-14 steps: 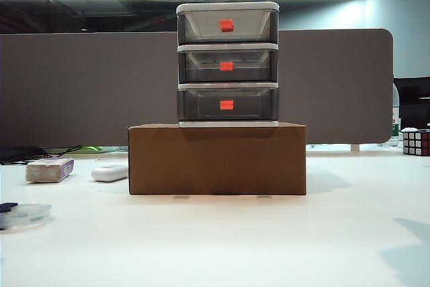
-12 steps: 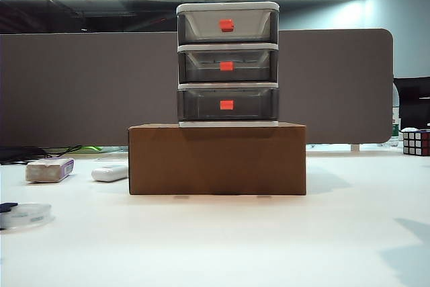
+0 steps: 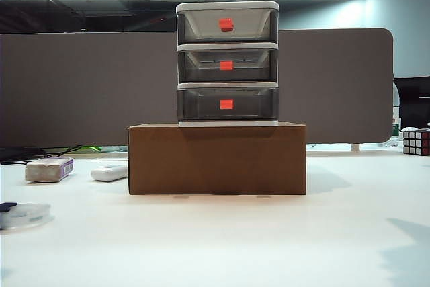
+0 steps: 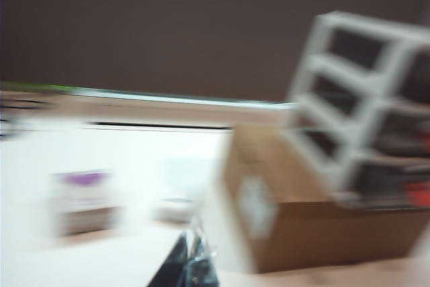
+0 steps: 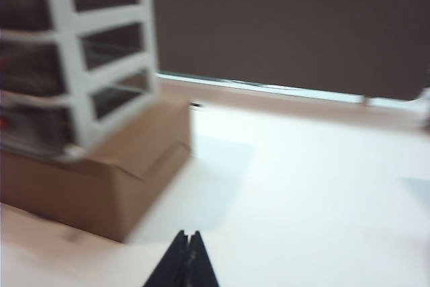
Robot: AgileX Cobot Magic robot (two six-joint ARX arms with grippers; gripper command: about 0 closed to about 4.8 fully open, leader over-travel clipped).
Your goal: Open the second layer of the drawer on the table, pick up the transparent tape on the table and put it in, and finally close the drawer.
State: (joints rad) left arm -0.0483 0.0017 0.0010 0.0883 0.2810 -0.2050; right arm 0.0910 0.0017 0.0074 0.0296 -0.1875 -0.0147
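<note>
Watching your scene, landmark the drawer (image 3: 228, 64):
Second layer (image 3: 227, 65): sitting closed.
Transparent tape (image 3: 24, 214): lying far left of it.
Left gripper (image 4: 191, 270): clenched, empty.
Right gripper (image 5: 187, 258): clenched, empty.

Neither of your arms shows in the exterior view; only the wrist views catch the grippers. Your left gripper (image 4: 193, 267) appears as dark fingertips at the lower edge of the left wrist view, a little left of centre; that picture is blurred, and the jaws read as closed with nothing between them. Your right gripper (image 5: 187, 263) shows at the bottom centre of the right wrist view, its two dark fingers pressed together into a narrow point, holding nothing. Both grippers hang above the worktop (image 5: 322, 186), touching nothing.
</note>
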